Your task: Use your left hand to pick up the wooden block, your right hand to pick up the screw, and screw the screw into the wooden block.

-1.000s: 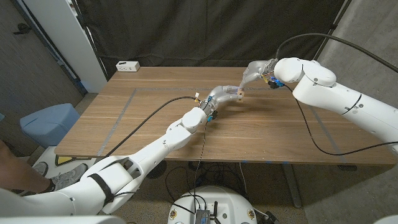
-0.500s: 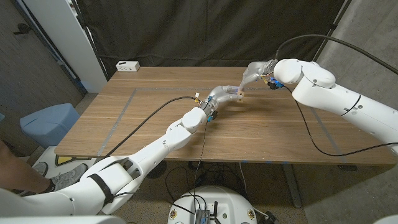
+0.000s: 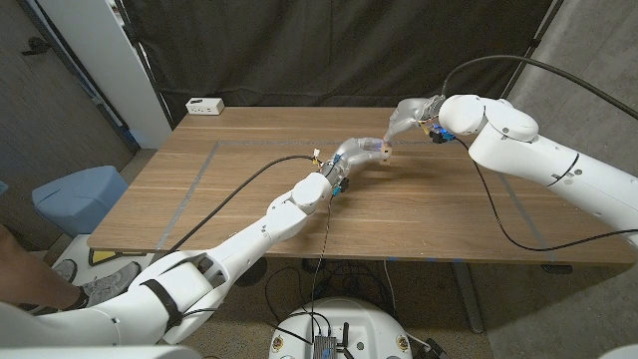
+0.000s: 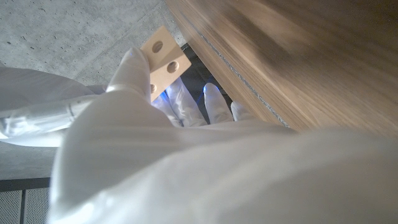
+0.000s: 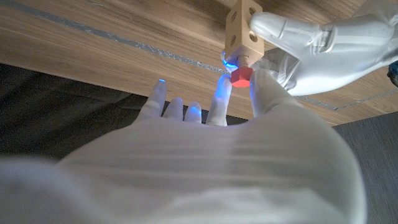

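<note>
Both hands meet at the wooden block (image 3: 381, 150) — above the table (image 3: 229, 189).

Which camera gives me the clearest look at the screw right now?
The right wrist view: the screw's red head stands a little off the wooden block, pinched by the right hand. The head view shows the block tiny between both hands, with the screw too small to tell. The left wrist view shows the block's holes.
</note>
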Available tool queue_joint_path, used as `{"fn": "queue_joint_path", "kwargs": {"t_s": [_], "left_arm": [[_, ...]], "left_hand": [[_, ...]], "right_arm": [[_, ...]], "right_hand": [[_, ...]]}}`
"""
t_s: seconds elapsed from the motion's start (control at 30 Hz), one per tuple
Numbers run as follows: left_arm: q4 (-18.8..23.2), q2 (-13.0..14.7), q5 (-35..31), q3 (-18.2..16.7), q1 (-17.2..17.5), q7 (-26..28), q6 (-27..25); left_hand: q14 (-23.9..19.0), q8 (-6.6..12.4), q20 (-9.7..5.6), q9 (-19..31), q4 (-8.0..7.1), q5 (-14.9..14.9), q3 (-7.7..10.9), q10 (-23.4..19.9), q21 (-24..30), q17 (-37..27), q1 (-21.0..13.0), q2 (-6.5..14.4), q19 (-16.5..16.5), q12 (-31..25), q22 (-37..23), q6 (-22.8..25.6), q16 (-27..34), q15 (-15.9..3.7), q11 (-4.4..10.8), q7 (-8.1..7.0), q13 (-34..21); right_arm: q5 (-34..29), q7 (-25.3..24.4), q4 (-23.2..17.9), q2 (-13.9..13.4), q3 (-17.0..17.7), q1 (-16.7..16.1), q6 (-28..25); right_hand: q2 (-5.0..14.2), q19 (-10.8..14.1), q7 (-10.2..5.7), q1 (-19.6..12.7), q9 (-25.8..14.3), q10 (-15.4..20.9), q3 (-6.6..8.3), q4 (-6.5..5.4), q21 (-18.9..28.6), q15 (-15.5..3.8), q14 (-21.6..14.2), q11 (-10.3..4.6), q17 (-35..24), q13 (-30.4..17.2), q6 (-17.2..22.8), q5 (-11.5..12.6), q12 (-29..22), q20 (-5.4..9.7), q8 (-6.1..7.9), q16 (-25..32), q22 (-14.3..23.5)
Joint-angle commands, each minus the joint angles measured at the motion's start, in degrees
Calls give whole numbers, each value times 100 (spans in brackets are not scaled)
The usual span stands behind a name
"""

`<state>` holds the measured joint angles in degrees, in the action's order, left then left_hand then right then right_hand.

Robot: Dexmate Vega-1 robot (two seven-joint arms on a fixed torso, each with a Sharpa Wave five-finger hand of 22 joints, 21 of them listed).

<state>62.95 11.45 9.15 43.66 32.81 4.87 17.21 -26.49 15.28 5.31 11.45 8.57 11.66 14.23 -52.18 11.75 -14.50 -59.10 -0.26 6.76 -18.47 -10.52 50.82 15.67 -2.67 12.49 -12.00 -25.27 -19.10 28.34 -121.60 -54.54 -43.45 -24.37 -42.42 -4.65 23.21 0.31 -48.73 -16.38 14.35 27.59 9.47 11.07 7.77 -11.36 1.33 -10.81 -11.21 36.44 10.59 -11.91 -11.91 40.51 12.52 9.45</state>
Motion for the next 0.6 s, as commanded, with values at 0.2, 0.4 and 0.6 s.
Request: {"fn": "queue_joint_path", "kwargs": {"t_s": [0.2,0.4,0.6], "left_arm": [[-100,-39,9,14,-50,-25,8],[-163,-63,28,13,-81,-52,25],[-243,-88,38,17,-118,-79,65]], "left_hand": [[-73,33,34,60,-18,28,20,-83,45,-20,112,408,18,-30,-26,347,-19,-621,26,27,-915],[-70,33,30,60,-15,29,22,-77,47,-19,109,407,21,-23,-26,350,-24,-621,26,15,-914],[-75,34,32,60,-14,32,25,-76,45,-19,107,412,18,-17,-26,354,-26,-617,26,22,-915]], "right_arm": [[31,22,67,5,6,13,46],[20,100,91,17,-28,72,53],[20,154,107,28,-43,110,80]], "right_hand": [[3,46,13,-62,-72,32,-29,-36,0,-22,-48,1,-36,-18,-37,-12,28,-28,40,24,28],[-5,29,26,-45,-110,-18,-54,-46,-14,-4,-35,5,-37,-19,-165,-13,62,-34,39,9,28],[-22,-8,67,-10,-101,-131,-82,-60,-31,36,25,56,-36,-22,-436,-14,109,-37,-46,-30,29]]}}
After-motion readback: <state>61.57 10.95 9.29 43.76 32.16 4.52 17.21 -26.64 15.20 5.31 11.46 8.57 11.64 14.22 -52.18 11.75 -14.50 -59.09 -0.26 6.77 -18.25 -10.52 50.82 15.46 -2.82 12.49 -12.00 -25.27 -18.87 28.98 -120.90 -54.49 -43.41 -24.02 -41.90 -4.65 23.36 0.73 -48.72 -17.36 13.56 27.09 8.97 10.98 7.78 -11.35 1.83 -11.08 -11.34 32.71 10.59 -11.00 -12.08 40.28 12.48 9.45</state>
